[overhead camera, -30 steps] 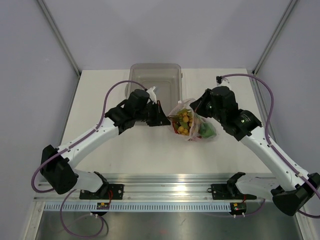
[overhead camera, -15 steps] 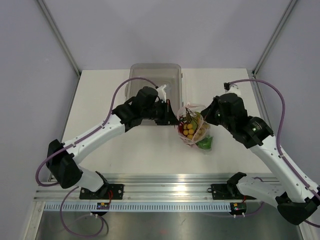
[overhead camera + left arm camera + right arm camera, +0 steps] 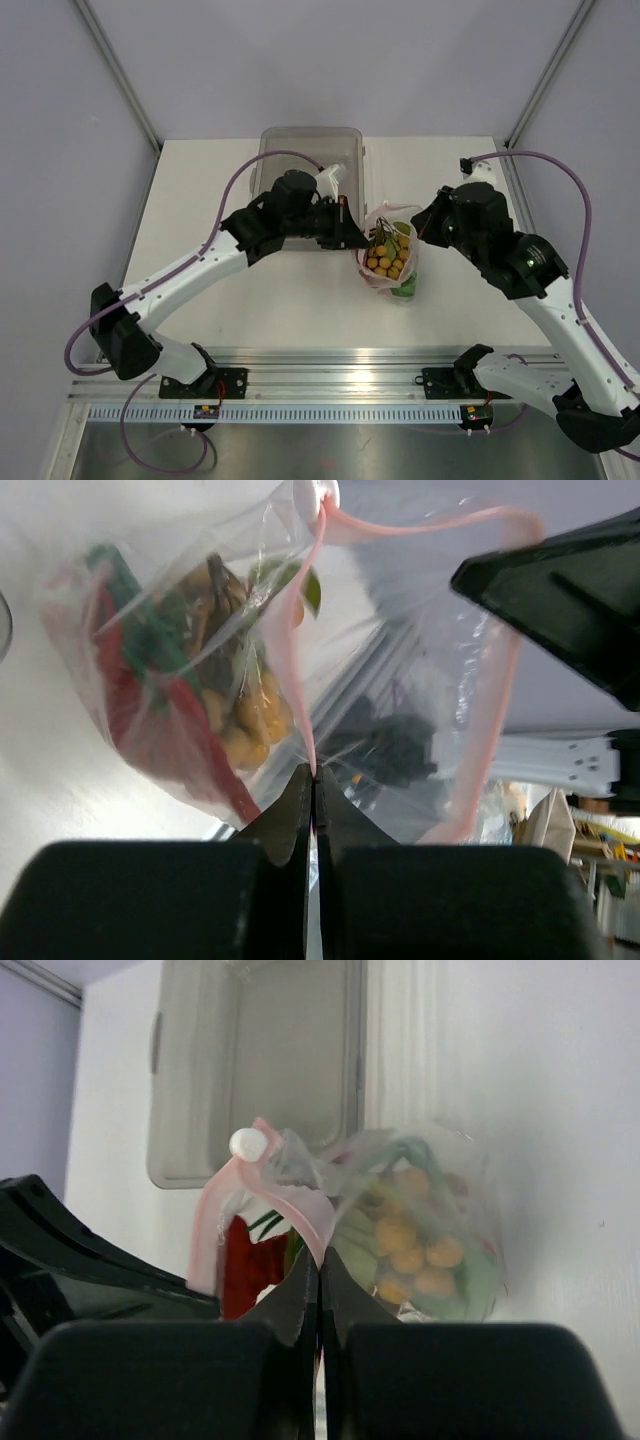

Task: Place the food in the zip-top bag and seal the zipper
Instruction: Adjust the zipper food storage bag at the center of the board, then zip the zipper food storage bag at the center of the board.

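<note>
Zip-top bag (image 3: 389, 260): crinkly transparent plastic

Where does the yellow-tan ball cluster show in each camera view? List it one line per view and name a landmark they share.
Top external: ball cluster just right of centre, inside the zip-top bag between the two arms.
Left wrist: left of centre, behind the clear plastic.
Right wrist: right of centre, inside the bag.
Shared landmark: the pink-red zipper strip along the bag's mouth.
</note>
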Robot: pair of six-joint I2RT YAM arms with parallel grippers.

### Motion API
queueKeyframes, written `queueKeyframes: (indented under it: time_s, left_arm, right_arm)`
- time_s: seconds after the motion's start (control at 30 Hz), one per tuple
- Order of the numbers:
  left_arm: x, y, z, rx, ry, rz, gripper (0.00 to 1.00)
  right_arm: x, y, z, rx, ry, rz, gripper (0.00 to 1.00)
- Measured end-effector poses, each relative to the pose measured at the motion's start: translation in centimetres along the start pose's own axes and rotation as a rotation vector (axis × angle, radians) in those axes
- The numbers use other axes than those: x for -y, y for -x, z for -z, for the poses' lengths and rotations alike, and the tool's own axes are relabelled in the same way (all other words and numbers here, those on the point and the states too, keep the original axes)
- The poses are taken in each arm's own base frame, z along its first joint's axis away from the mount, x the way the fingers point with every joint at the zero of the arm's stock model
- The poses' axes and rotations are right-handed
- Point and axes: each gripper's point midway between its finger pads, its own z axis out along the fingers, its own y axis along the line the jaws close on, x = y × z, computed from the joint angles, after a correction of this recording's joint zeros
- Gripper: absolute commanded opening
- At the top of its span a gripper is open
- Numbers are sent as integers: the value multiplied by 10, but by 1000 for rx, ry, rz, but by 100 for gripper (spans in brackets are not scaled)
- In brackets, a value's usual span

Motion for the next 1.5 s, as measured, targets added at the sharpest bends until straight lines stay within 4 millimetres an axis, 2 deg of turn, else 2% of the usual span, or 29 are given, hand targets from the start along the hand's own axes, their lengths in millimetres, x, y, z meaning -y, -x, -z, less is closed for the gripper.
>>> queueKeyframes:
  time_s: [0.1, 0.2, 0.23, 0.4, 0.53, 0.63, 0.73, 0.87, 0.9, 1.0, 1.03, 1.1, 1.2, 1.5]
  left_arm:
    - [-21, -30, -21, -101, 49, 51, 0]
    - [-19, -38, -28, -141, 61, 54, 0]
    - [-14, -36, -26, -139, 58, 49, 0]
    - [29, 2, -9, -30, -28, -17, 0]
    - [40, 12, -5, 10, -63, -15, 0]
    - [38, 10, -9, 13, -67, 8, 0]
    - [33, 6, -13, 11, -64, 33, 0]
    - [26, 2, -18, 11, -53, 65, 0]
    - [26, 2, -19, 15, -53, 68, 0]
    - [24, 4, -20, 30, -51, 78, 0]
    - [23, 4, -21, 32, -45, 83, 0]
    - [21, 5, -21, 40, -37, 88, 0]
    - [20, 7, -22, 51, -30, 91, 0]
    - [15, 15, -22, 90, 14, 121, 0]
  right_arm:
    - [6, -15, -15, -55, -42, 21, 0]
    - [1, -14, -23, -81, -49, 49, 0]
    - [-3, -10, -22, -77, -38, 56, 0]
    - [-20, 10, -8, -44, 33, 83, 0]
    - [-30, 6, -4, -70, 92, 105, 1]
    - [-30, -5, -6, -112, 114, 121, 6]
    - [-28, -16, -9, -150, 119, 137, 20]
    - [-28, -28, -7, -201, 144, 163, 31]
    - [-29, -30, -6, -212, 156, 169, 40]
    - [-33, -36, -3, -243, 188, 179, 53]
    - [-34, -38, -2, -249, 199, 181, 61]
    - [-36, -45, 1, -274, 232, 185, 67]
    - [-41, -53, 6, -307, 278, 193, 70]
    - [-45, -60, 13, -334, 325, 247, 69]
